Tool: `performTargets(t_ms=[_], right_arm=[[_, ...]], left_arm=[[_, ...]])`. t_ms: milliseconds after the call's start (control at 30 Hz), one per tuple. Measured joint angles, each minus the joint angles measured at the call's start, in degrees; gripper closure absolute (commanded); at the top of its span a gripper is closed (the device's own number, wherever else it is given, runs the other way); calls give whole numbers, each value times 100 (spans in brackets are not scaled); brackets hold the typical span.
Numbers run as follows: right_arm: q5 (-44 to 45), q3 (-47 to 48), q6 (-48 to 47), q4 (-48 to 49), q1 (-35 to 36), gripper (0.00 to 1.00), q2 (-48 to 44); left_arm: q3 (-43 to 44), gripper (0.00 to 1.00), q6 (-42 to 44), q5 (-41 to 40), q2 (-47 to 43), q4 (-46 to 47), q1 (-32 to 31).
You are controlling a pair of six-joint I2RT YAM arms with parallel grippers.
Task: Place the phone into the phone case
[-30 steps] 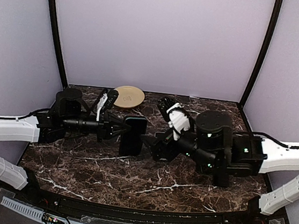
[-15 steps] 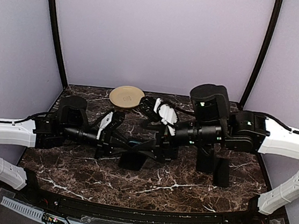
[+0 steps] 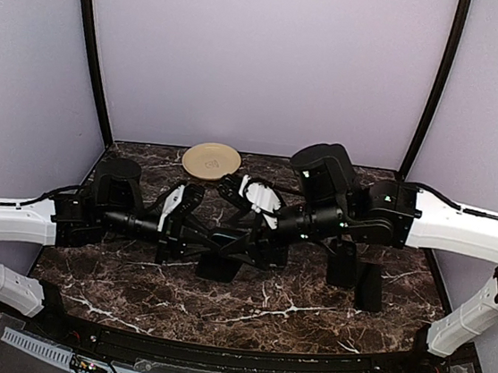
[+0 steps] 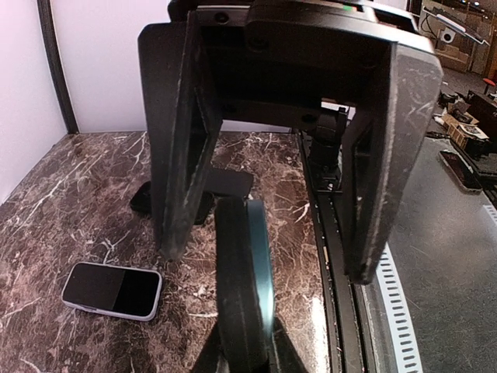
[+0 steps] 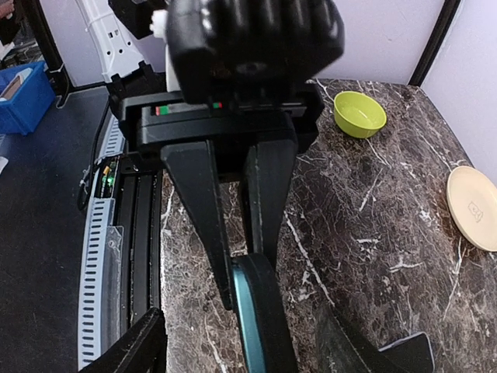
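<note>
Two wrist views give what the top view hides. The right wrist shows the left gripper (image 5: 242, 268) pinched on a black flat phone case with a teal edge (image 4: 242, 295), held upright. The left wrist shows the right gripper (image 4: 265, 263) with its jaws wide on both sides of this case, not touching it. It also shows a dark phone with a pale rim (image 4: 112, 289) lying flat on the brown marble table (image 3: 307, 310). A beige round plate (image 3: 211, 160) sits near the lilac back wall (image 3: 263, 62). A small green bowl (image 5: 359, 114) appears only from the right wrist.

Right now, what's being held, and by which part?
The left hand pinches a thin dark slab with a teal edge, probably the phone case, by one end. The right hand straddles the other end, jaws open, not gripping.
</note>
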Motion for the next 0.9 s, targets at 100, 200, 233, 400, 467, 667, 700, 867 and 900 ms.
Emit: performTargets(t_ms=[100,200,233,400,467,667,700,867,900], right_arm=[[-59,55,-46,-57,-122,40,107],[-107,144,-90,-101,-195,50,219],[-114,173,-120,-109,-201,53,249],[-240,315,-195,-136,-225,86,389],[-367,352,-238,-205,-225,96,433],[-579,404,-348,-352,-223,100,466],[-579,411,-345,-354,-225,100,466],[-623,422,-343,-365,-225,100,448],[-664,422,-337,-369,-225,100,431]], left_arm=[[0,100,24,4,-2,0,0],[0,100,37,15,-2,0,0],[0,100,37,24,-2,0,0],[0,100,39,48,-2,0,0],[0,100,44,70,-2,-20,4],[0,100,46,199,-4,-98,0],[0,100,37,203,-7,-87,0],[0,78,15,234,-11,-70,0],[0,76,13,232,-9,-42,0]])
